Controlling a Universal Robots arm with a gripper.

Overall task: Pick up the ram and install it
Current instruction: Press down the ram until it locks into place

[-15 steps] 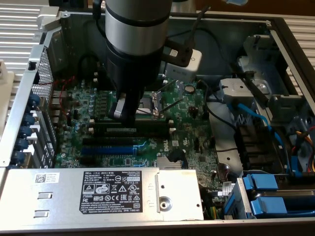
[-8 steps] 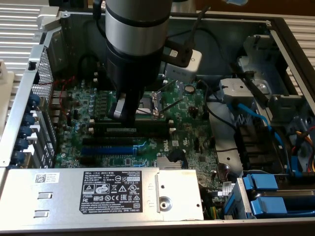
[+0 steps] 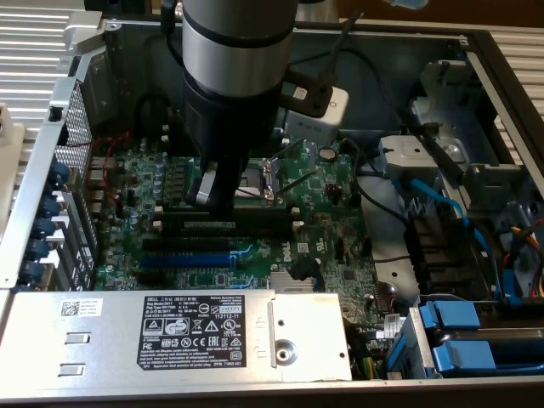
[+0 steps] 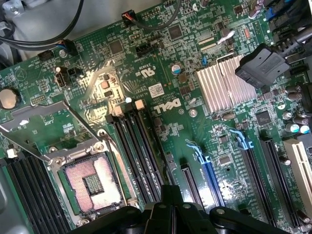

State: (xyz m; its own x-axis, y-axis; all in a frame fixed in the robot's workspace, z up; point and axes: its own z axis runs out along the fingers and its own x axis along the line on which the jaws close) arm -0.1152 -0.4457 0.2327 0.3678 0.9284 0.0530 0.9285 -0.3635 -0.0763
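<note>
My gripper (image 3: 219, 202) hangs low over the motherboard (image 3: 323, 212), its tips down on the row of long black memory slots (image 3: 255, 212). The fingers are shut; in the wrist view the gripper (image 4: 168, 204) is a closed black tip over the slots, hiding their near end. A long thin dark-green strip, which looks like the ram (image 3: 251, 224), runs along the slots from under the tips toward the exterior view's right. The fingers do not clamp it; I cannot tell whether they press on it.
The open CPU socket (image 4: 92, 183) with its raised lever sits beside the slots. A blue slot (image 3: 191, 257), a finned heatsink (image 4: 219, 85), loose black cables (image 3: 382, 200), the power-supply cover (image 3: 170, 331) and the blue drive bays (image 3: 484, 340) surround the work area inside the case walls.
</note>
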